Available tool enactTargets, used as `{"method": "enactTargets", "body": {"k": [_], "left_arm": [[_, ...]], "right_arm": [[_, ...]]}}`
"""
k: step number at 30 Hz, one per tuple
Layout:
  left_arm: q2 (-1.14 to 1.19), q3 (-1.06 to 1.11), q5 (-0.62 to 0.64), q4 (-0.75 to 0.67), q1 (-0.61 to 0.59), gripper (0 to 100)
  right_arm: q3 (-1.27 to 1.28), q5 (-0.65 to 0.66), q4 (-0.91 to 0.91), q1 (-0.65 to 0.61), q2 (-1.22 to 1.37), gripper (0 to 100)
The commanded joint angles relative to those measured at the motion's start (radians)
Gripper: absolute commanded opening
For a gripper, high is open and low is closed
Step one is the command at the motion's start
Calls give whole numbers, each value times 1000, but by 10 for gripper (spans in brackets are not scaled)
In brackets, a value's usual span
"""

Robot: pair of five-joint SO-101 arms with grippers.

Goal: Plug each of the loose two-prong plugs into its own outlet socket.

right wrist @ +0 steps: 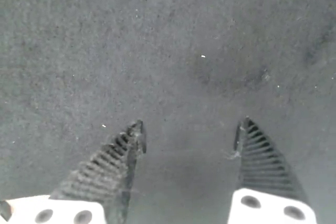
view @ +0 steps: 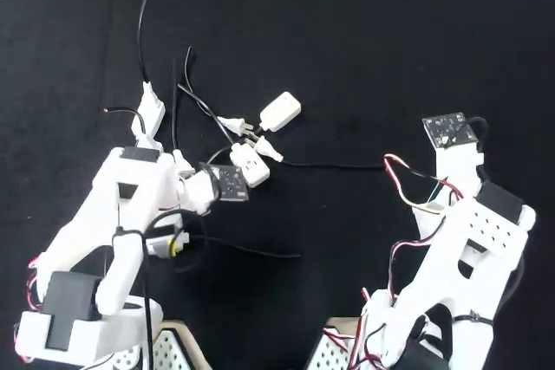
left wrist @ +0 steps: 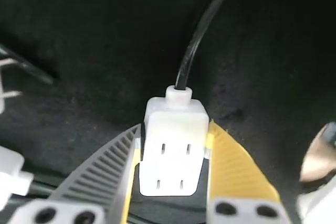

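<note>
My left gripper (left wrist: 170, 179) is shut on a white outlet socket (left wrist: 173, 148), slots facing the camera, a black cord (left wrist: 202, 35) leaving its far end. From above, this socket (view: 251, 165) lies just ahead of the left arm. A second white socket block (view: 280, 111) lies beyond it. Two loose white plugs (view: 232, 125) (view: 269, 151) rest between the sockets, unplugged. One plug's prongs (left wrist: 9, 95) show at the left wrist view's edge. My right gripper (right wrist: 189, 135) stands open over bare black cloth, far right of the plugs.
Another white corded piece (view: 152, 110) lies behind the left arm. Thin black cords (view: 186, 93) cross the cloth around the sockets, and one cord (view: 334, 165) runs right towards the right arm (view: 473, 231). The black table (view: 364, 49) spreads wide behind.
</note>
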Motion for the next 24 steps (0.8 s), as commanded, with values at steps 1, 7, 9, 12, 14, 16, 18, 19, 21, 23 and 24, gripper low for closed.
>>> {"method": "enactTargets", "body": {"k": [1, 7, 9, 12, 14, 16, 18, 19, 21, 23, 24], "left_arm": [[-17, -24, 255, 15, 53, 27], [-17, -142, 574, 18, 85, 29], [-17, -183, 655, 11, 87, 29], [-15, -225, 738, 11, 87, 29], [-17, -240, 810, 6, 108, 30], [-17, -236, 876, -20, 134, 30], [-17, -232, 950, -41, 156, 30], [-17, -232, 985, -44, 160, 30], [-17, -234, 1045, -38, 162, 30], [-18, -245, 1063, -15, 153, 30], [-23, -257, 1063, 15, 139, 30]], "right_arm": [[-4, 2, -6, -12, -4, 275], [-4, 0, -6, -9, -4, 275], [-4, 0, -6, -9, -4, 275], [-4, 0, -6, -12, -4, 275], [-5, 0, -6, -12, -4, 275], [-5, 0, -6, -14, -4, 275], [-7, 0, -6, -14, -4, 275], [-7, -9, -6, -25, -4, 275], [-7, -58, -8, -51, 1, 275], [-7, -106, -12, -84, 1, 275], [-8, -115, -11, -98, 1, 275]]}}
